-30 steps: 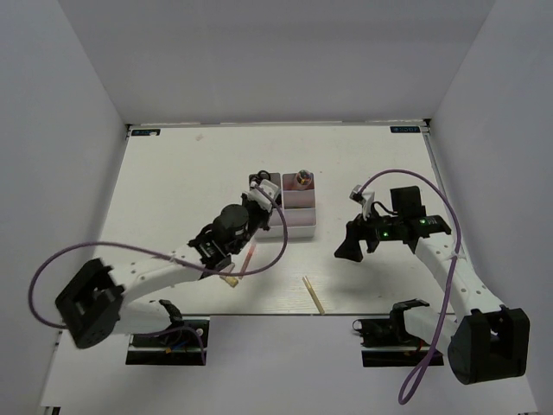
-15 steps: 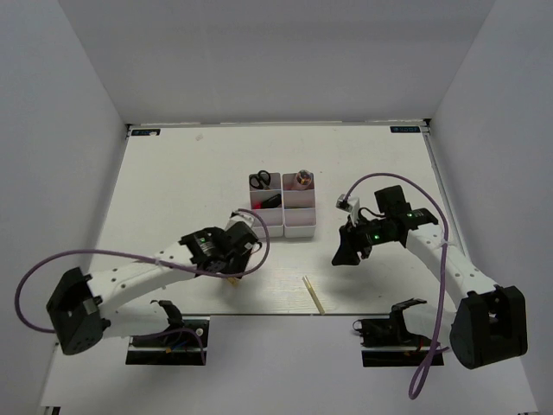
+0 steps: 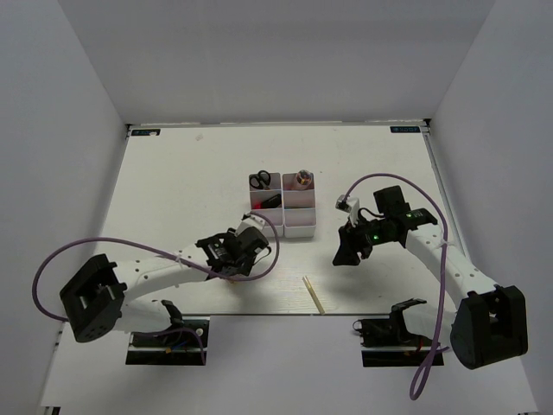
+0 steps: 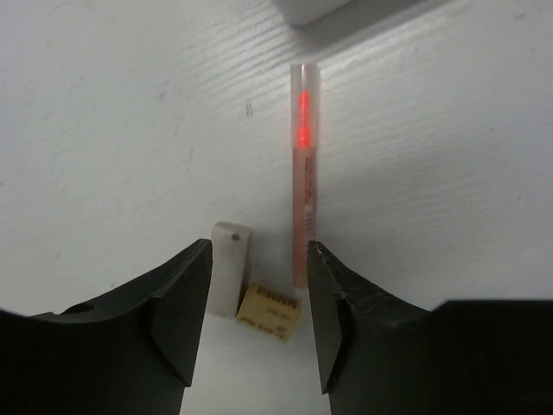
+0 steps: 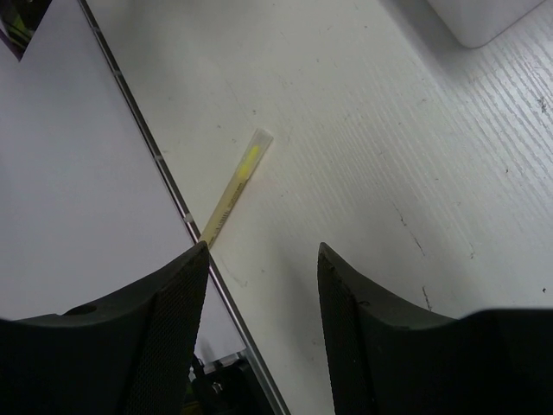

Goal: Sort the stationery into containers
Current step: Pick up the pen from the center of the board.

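Left gripper (image 4: 257, 259) stands released and empty at lower centre, with the pink pencil (image 4: 303, 173) lying just above it. Right gripper (image 5: 262, 259) is likewise released, the tan pencil (image 5: 233, 190) centre-left.

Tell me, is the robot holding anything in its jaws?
Nothing is held: the left gripper and right gripper both stand open, jaws empty.

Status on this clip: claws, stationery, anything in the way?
Left claw open, empty, over pink pencil; tan piece close beside. Right claw open, empty, tan pencil ahead. Scissors binned.
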Controlling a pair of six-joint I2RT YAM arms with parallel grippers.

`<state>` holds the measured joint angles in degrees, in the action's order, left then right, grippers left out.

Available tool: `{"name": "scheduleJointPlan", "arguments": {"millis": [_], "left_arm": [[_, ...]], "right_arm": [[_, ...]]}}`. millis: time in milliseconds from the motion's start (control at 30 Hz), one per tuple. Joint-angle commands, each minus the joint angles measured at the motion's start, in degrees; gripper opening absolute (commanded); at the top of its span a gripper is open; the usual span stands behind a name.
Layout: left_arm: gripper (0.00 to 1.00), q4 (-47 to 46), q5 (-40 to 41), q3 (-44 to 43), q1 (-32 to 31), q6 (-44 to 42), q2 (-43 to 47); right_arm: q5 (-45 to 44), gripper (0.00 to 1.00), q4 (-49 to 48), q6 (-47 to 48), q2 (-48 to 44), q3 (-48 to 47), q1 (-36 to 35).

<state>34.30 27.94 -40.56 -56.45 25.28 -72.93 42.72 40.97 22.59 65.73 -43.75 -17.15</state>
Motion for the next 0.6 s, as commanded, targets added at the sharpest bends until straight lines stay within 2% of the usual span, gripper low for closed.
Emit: {"name": "scheduleJointPlan", "arguments": {"millis": [0,233,567], "left_arm": [[0.59,-8.7,-0.8,0.0,1.3,-1.6,-2.7],[0.49,-13.3,-4.6,-1.0,4.4,-1.6,-9.5],[0.48,-16.1,-11.7,1.3,7.8,0.9,-10.0]], "right_arm": [[-0.3,0.57,-0.7,-0.6,-0.7,-1.1,-0.1],[-0.4,0.57,-0.8,-0.7,-0.9,-1.0,0.3],[-1.1,0.57,-1.1,-0.9,-0.9,-1.0,0.2]]}}
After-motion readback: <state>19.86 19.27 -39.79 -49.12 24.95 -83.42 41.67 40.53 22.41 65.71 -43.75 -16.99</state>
